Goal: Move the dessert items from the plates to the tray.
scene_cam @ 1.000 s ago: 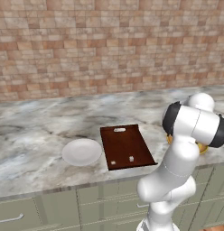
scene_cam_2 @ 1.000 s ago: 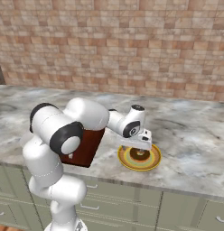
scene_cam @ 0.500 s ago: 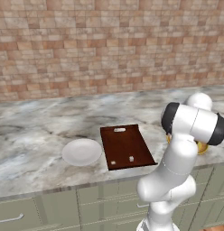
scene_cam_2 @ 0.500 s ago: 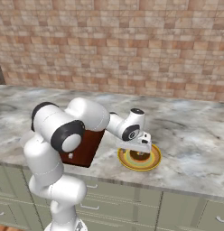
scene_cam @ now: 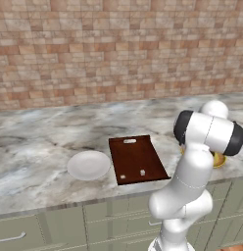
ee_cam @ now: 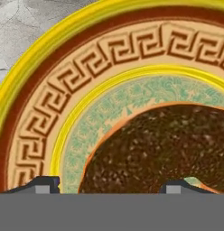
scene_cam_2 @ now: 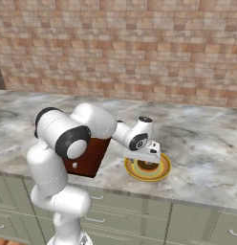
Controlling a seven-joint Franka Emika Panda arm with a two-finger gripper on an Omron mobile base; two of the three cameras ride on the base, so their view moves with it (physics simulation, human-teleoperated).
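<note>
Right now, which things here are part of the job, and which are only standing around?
Part of the job:
doughnut on the yellow-rimmed plate
white morsel on the tray
white plate
gripper over the doughnut

Only around:
marble counter
brick wall
cabinet drawers

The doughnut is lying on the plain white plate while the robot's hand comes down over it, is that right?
Not quite. The doughnut lies on the plate with the yellow rim and greenish centre, as the hand view shows. The plain white plate sits bare left of the tray. The gripper is indeed over the doughnut.
</note>
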